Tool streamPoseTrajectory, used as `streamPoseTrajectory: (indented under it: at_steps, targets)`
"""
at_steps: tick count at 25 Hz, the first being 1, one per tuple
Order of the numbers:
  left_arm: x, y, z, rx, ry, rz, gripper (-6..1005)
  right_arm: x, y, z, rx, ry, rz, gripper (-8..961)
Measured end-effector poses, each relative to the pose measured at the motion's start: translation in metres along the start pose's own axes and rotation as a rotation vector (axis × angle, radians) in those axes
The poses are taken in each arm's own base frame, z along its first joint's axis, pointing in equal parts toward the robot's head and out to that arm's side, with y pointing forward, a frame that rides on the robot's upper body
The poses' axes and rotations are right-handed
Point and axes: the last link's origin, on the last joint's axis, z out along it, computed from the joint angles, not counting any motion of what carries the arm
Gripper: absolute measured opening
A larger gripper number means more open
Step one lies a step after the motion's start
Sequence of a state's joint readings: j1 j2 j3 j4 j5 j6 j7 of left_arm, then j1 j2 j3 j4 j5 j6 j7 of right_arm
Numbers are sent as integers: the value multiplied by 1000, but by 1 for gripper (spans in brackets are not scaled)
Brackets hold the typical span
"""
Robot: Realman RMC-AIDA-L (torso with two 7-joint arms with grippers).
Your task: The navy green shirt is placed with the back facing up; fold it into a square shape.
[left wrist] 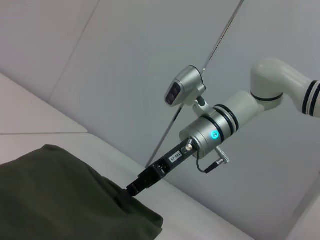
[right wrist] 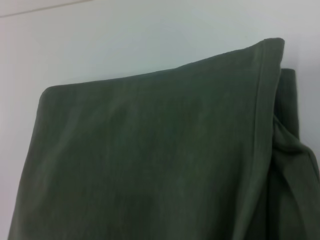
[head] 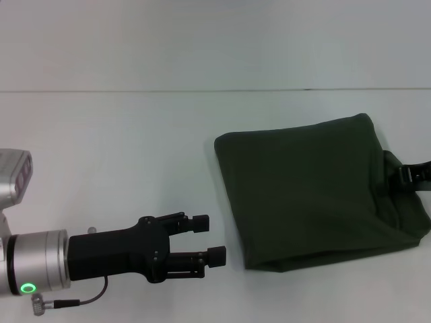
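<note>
Shirt [head: 310, 192] lay folded into a rough square on the table [head: 108, 134] in the head view, well apart from the left gripper [head: 207, 241], whose fingers stood parted and empty, pointing toward the shirt's near edge. The right gripper [head: 412, 175] sat at the shirt's far side, touching the cloth; its fingers were nearly shut. In the left wrist view, that right gripper [left wrist: 134, 189] met the shirt's [left wrist: 60, 195] corner. The right wrist view showed only shirt [right wrist: 150, 160], layered folds beside its edge. The right arm was judged nearer.

Left gripper [head: 210, 239] agape; right gripper [head: 406, 175] nearly shut.
</note>
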State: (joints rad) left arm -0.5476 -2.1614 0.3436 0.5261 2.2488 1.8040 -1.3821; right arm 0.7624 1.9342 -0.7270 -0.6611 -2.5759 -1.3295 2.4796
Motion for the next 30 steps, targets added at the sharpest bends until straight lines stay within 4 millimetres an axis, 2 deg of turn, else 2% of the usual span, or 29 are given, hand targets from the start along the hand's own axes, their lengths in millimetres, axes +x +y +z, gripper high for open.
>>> streamPoseTrajectory:
  at_steps: [6, 17, 25, 30]
  targets:
    - [0, 0, 0, 0, 0, -1, 874, 1, -3, -3, -9, -15, 19, 47]
    - [0, 1, 0, -4, 1, -1, 874, 14, -31, -24, -56, -122, 138, 36]
    - [0, 1, 0, -7, 0, 1, 874, 16, -40, -22, -41, -170, 176, 47]
    - [1, 1, 0, -7, -1, -4, 875, 16, -36, -16, -48, -178, 164, 54]
